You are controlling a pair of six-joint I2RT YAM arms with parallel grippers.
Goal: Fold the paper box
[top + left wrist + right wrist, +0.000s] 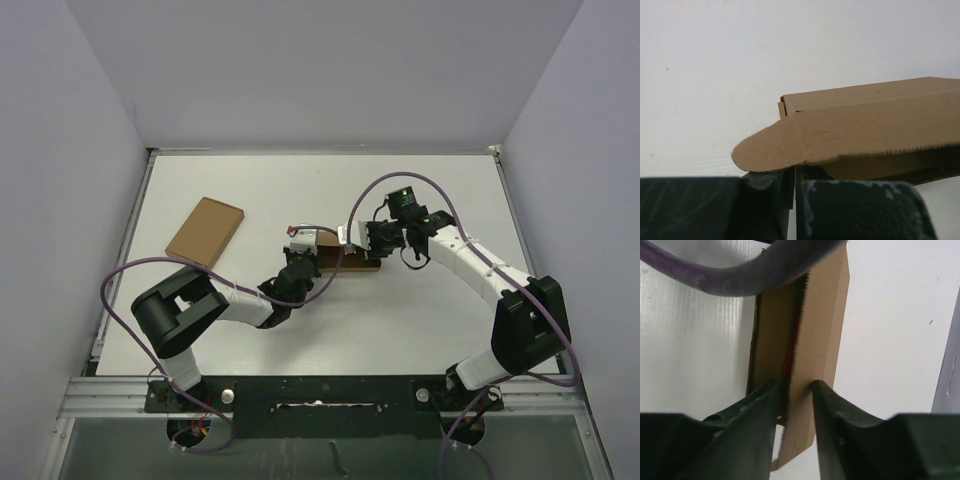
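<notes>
one white bench [420, 320] carried everything. far left lay a flat cardboard rectangle [205, 230]; the paper box [350, 262] sat mid-bench, between both arms. at its left end the left fingers [765, 200] were pressed together under a rounded flap; the right fingers [757, 415] stood spread astride a serrated panel. a red sliver [788, 360] showed inside.
</notes>
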